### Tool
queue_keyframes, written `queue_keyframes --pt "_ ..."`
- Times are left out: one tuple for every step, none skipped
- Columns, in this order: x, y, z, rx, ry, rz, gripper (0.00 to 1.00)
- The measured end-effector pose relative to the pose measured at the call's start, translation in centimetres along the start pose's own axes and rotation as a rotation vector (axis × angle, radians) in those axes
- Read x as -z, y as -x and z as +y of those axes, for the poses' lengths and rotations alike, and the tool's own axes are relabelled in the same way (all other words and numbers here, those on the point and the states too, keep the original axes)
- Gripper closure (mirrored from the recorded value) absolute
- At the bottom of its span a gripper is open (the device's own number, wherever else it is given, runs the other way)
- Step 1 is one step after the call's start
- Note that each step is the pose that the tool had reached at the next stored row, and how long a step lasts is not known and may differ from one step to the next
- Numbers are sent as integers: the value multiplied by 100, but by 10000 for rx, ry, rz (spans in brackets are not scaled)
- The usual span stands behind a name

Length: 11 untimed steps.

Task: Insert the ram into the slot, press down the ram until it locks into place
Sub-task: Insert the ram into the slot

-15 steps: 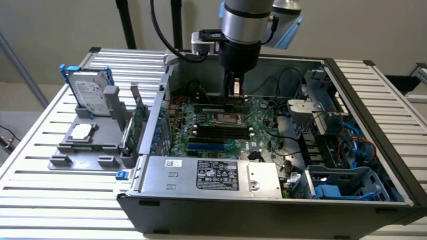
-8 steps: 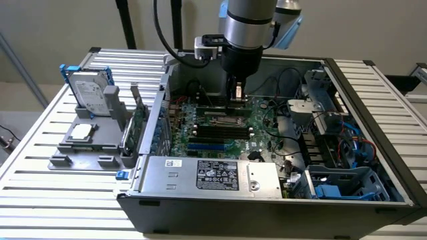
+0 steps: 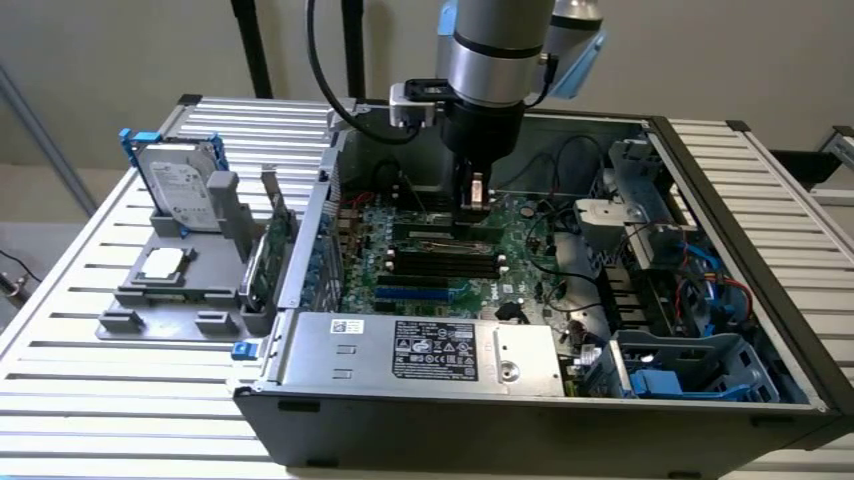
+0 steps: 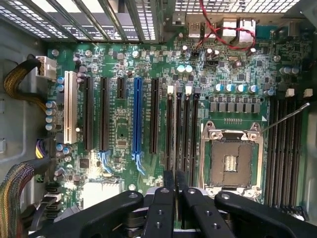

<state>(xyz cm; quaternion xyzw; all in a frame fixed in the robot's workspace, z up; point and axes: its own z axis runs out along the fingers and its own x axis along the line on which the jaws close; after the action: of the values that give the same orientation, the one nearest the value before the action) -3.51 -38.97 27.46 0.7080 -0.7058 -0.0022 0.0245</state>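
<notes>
As I hang, exterior view: my gripper (image 3: pixel 474 207) reaches down inside the open case (image 3: pixel 534 432), above the motherboard (image 3: pixel 363 288), clear of every wall.
Room, exterior view: cables (image 3: pixel 571 272) crowd the side at the exterior view's right.
Fingers (image 4: pixel 168 184), wrist view: clenched close, a thin dark gap between; whether the ram sits there, I cannot tell.
Slot (image 4: pixel 179 129), wrist view: one of four parallel black sockets, just beyond my fingertips, beside the processor socket (image 4: pixel 230 158).

plain beige wall (image 3: pixel 107 50) behind a slatted metal table (image 3: pixel 120 425), evenly lit.
</notes>
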Motion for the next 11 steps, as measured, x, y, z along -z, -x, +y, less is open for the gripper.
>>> queue_keyframes --pt "-17 1 0 -4 0 20 87" --pt "-33 2 -1 -4 1 36 87" --pt "-50 3 -2 -6 1 47 87" --pt "-68 4 -2 -9 -1 57 87" --pt "-84 5 -3 -12 -1 71 87" --pt "-100 6 -3 -15 -2 87 87" --pt "-114 6 -4 -18 -4 107 87" --pt "-127 8 -4 -22 -7 137 87" --pt "-139 10 -5 -25 -10 166 87" --pt "-149 11 -5 -29 -13 195 87" --pt "-161 13 -6 -33 -18 217 87"
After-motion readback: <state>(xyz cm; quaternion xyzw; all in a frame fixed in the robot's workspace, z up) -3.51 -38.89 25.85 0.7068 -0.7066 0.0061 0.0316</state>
